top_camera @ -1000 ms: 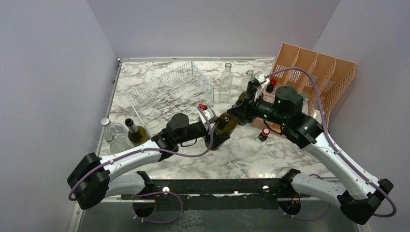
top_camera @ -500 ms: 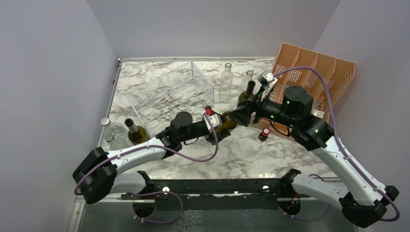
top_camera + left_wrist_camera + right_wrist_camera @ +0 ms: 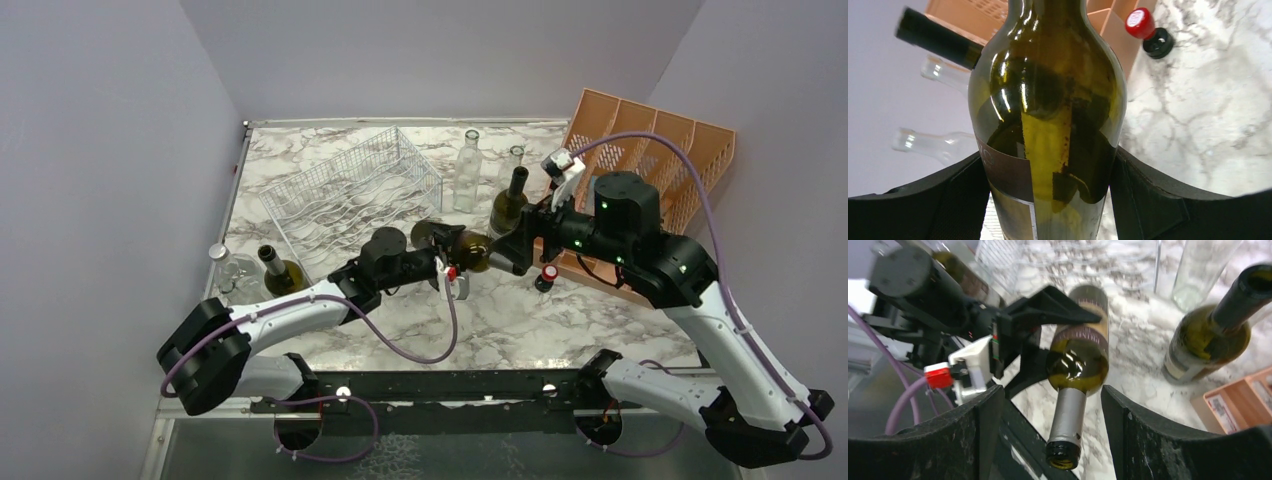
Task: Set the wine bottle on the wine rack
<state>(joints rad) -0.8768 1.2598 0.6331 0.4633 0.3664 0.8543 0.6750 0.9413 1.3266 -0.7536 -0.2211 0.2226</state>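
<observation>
Olive-green glass, the wine bottle (image 3: 470,250) lies on its side above the middle of the marble table (image 3: 560,325). Its base points toward nine o'clock and its foil-capped neck toward three in the top view. The left gripper (image 3: 443,252) is clamped across the bottle's labelled body. In the left wrist view its black fingers (image 3: 1153,200) press against both flanks of the glass.

The right gripper (image 3: 1053,400) stands spread wide. The neck passes between its two fingers (image 3: 973,440) with a gap on either side, so it grips nothing.

The wine rack (image 3: 350,190), of silvery wire with wavy tiers, sits at ten o'clock from the bottle, near it but not touching.

An upright dark green bottle (image 3: 510,205) stands at one o'clock from the held one. A clear glass bottle (image 3: 467,170) stands at twelve o'clock from it, just off the rack's right end. The orange slotted file organizer (image 3: 650,150) leans at two o'clock against the right wall. A red-topped stopper (image 3: 548,275) sits on the marble at four o'clock.

Toward nine o'clock, at the table's left edge, another green bottle (image 3: 280,272) stands beside a clear one (image 3: 230,270).
</observation>
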